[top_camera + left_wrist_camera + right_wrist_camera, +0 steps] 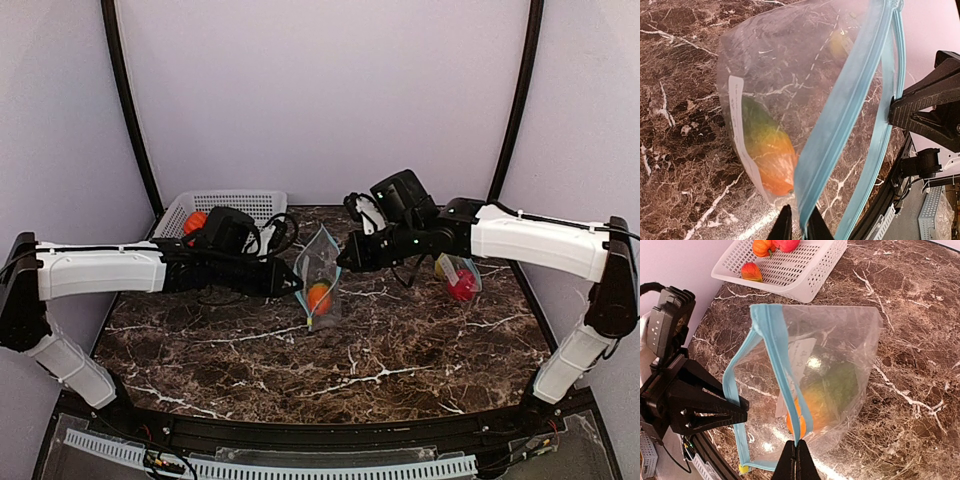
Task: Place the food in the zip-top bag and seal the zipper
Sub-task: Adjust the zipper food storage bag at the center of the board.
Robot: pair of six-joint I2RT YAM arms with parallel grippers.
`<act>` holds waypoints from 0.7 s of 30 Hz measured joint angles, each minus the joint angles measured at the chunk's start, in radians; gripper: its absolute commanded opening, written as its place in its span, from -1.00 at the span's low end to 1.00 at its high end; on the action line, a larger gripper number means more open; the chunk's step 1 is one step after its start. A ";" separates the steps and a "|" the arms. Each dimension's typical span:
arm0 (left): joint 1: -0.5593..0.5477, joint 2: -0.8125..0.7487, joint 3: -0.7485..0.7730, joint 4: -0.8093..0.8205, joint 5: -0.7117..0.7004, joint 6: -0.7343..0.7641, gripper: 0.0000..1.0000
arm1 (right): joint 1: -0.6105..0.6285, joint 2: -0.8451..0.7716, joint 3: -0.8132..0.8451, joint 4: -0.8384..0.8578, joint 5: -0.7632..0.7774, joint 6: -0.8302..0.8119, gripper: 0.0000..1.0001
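At mid-frame in the top view, the left fingers (785, 226) and right fingers (790, 462) are both clamping the blue zipper strip (782, 380) of the zip-top bag (320, 262) over the dark marbled surface (380, 360). An orange-green fruit (319, 297) is sitting in the bag's bottom, below both tips. Farther back, at upper left, a white basket (240, 202) is holding more fruit (751, 271) against pale lilac walls (320, 90).
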 measured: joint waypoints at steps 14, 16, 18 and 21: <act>0.000 -0.008 -0.001 -0.014 -0.028 0.014 0.39 | 0.000 0.000 -0.013 0.011 -0.016 0.005 -1.00; 0.000 -0.024 -0.001 -0.020 -0.037 0.018 0.51 | 0.000 0.000 -0.013 0.013 -0.019 0.005 -1.00; 0.000 -0.041 -0.001 -0.023 -0.045 0.021 0.61 | 0.000 0.000 -0.013 0.014 -0.020 0.005 -1.00; 0.000 -0.064 -0.001 -0.029 -0.055 0.031 0.70 | 0.000 0.000 -0.013 0.014 -0.020 0.005 -1.00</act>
